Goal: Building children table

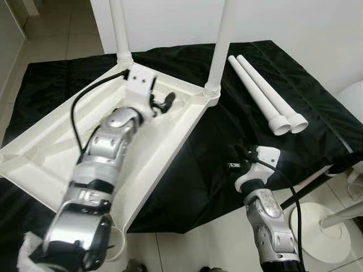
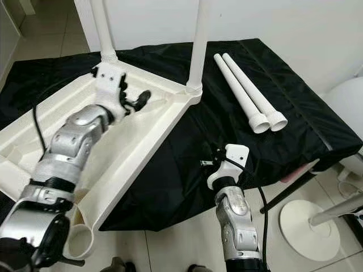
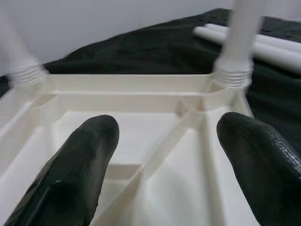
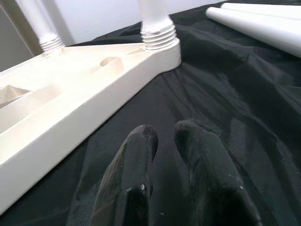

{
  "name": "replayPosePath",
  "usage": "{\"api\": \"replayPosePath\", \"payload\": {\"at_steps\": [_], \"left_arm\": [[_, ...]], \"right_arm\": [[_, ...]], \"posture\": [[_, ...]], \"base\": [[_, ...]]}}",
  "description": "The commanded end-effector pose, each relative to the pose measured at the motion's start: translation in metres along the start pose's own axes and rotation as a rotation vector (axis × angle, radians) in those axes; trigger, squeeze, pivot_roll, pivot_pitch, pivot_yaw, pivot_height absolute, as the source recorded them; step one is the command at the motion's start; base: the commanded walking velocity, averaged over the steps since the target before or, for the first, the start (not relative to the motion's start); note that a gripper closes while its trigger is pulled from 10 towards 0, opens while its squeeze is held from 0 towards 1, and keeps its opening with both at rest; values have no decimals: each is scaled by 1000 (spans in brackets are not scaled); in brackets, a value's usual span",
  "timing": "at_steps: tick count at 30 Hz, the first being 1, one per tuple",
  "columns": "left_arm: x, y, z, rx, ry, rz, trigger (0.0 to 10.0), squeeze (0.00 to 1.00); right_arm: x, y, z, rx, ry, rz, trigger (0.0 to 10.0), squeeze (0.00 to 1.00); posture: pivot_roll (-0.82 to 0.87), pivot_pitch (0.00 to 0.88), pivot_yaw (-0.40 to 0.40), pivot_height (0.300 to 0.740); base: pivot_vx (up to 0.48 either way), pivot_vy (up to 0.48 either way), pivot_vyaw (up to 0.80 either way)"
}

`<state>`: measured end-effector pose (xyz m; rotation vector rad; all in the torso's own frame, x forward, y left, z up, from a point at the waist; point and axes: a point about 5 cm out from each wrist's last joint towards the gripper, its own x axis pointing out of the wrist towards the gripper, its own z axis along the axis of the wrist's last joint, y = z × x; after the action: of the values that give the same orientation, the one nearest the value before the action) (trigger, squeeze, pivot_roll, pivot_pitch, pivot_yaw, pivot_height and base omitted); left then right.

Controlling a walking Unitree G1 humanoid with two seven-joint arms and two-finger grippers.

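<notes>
Head view: the upturned white tabletop (image 1: 68,141) lies at left on a black cloth (image 1: 227,141), with 2 legs (image 1: 222,45) screwed in at its far corners. 2 loose legs (image 1: 266,96) rest upper right. A white stand (image 1: 323,226) sits lower right.

Left wrist view: the left gripper (image 3: 164,160) hangs wide open, empty, over the tabletop's ribs.

Right wrist view: the right gripper (image 4: 164,155) is nearly closed, empty, above cloth.

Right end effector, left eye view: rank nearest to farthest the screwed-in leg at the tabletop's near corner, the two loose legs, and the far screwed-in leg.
From the right end effector, over the black cloth:
1. Near-corner screwed-in leg, ahead and slightly to its left.
2. Two loose legs, ahead to its right, lying side by side; a close call with 1.
3. Far screwed-in leg, far left corner of the tabletop.
</notes>
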<state>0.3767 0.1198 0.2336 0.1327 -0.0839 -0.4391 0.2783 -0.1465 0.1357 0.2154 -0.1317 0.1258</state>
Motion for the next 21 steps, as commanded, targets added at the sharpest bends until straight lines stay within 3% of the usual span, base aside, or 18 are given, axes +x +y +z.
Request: {"api": "replayPosePath", "payload": {"at_steps": [1, 3, 6, 8, 10, 11, 13, 17, 19, 21], "left_arm": [[-14, 11, -9, 65, -5, -43, 10000, 0], [-14, 11, -9, 65, -5, -43, 10000, 0], [-32, 26, -19, 142, 0, -53, 10000, 0], [-32, 26, -19, 142, 0, -53, 10000, 0], [-53, 38, -29, 190, 31, -101, 10000, 0], [-53, 38, -29, 190, 31, -101, 10000, 0], [-69, 48, -37, 224, 78, -135, 10000, 0], [-79, 57, -42, 259, 120, -146, 10000, 0], [-94, 65, -48, 311, 179, -176, 10000, 0], [-99, 68, -50, 328, 202, -186, 10000, 0]], "right_arm": [[-1, -2, -1, -11, -2, -4, 10000, 0], [-1, -2, -1, -11, -2, -4, 10000, 0], [-1, -2, 0, -14, -6, -2, 10000, 0], [-1, -2, 0, -14, -6, -2, 10000, 0], [-1, -3, 0, -15, -4, 4, 10000, 0], [-1, -3, 0, -15, -4, 4, 10000, 0], [0, -3, 0, -18, 2, 16, 10000, 0], [1, -2, 0, -20, 3, 25, 10000, 0], [2, -2, 0, -23, 3, 31, 10000, 0], [2, -3, 1, -25, 3, 32, 10000, 0]], "posture": [[-22, 93, 27, 740], [-22, 93, 27, 740], [-20, 94, 23, 740], [-20, 94, 23, 740], [-10, 91, 7, 740], [-10, 91, 7, 740], [-7, 88, 2, 740], [-7, 88, 2, 740], [1, 84, -7, 740], [1, 84, -7, 740]], "base": [[0, 0, 0], [0, 0, 0], [0, 0, 0], [0, 0, 0], [0, 0, 0], [0, 0, 0], [0, 0, 0], [0, 0, 0], [0, 0, 0], [0, 0, 0]]}}
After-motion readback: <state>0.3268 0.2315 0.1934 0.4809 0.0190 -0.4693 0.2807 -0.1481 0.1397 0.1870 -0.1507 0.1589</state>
